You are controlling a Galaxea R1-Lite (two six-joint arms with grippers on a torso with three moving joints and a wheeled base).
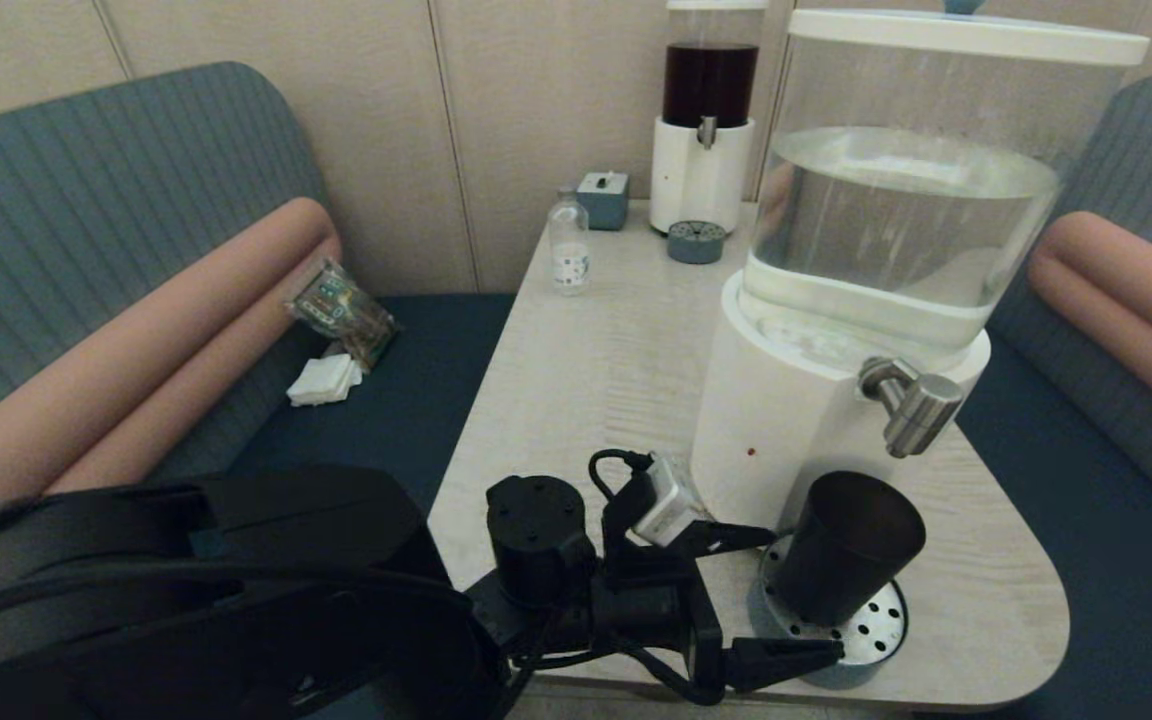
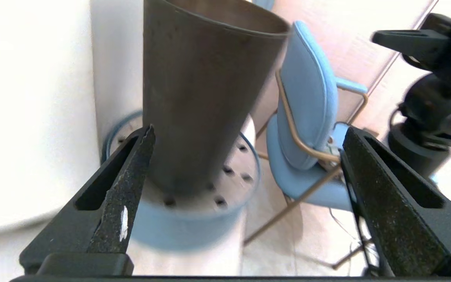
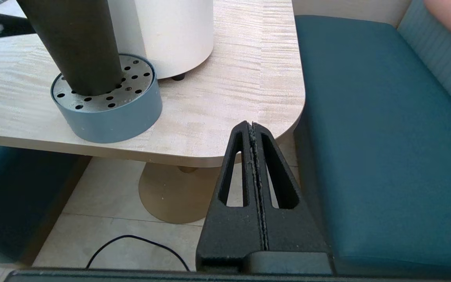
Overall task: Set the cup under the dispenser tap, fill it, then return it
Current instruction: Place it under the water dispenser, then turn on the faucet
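The scene is being lit softly and evenly; the dispenser base [image 2: 33, 117] is being overexposed, and edges are being distorted.

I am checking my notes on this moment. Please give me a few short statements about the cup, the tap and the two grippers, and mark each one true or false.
1. The cup stands on the round drip tray below the tap. True.
2. The left gripper is closed tightly on the cup. False: its fingers are spread, one on each side of the cup.
3. The right gripper is shut and holds nothing. True.
4. The big dispenser's tank is empty. False: it holds clear liquid.
5. A small clear bottle stands further back on the table. True.
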